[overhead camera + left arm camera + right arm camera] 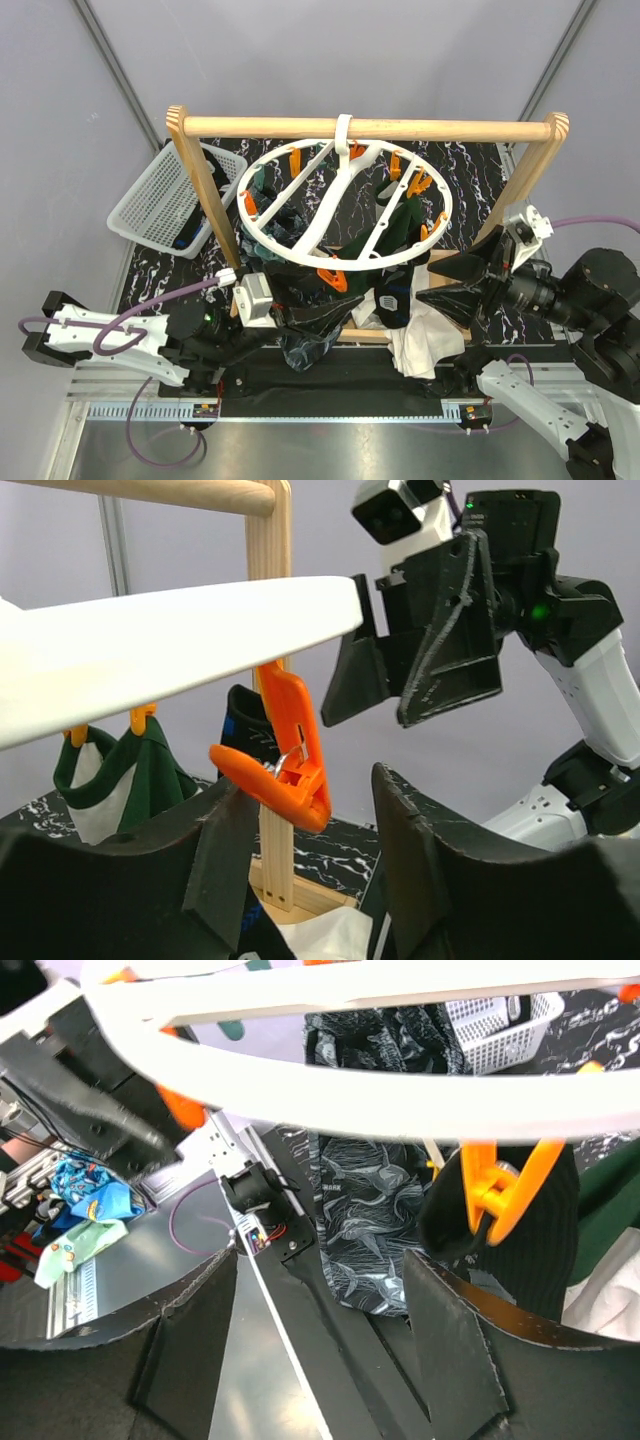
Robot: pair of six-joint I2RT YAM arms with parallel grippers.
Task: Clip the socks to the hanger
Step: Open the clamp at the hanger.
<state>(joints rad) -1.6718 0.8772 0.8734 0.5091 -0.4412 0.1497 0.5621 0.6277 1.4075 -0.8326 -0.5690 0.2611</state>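
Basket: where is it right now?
Top view, left side: the basket lies beside the wooden frame's left post, left of the hanger.

My table's black marbled top [475,175] carries the wooden rail frame [400,128] across it. A white mesh basket [160,195] overhangs its left edge. A white cloth [425,345] lies at its near edge.

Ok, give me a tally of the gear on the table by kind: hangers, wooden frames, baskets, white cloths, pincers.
Round white peg hanger: 1
Wooden rail frame: 1
White mesh basket: 1
White cloth: 1
Pincers: 2 (left pincer, right pincer)
Total: 6
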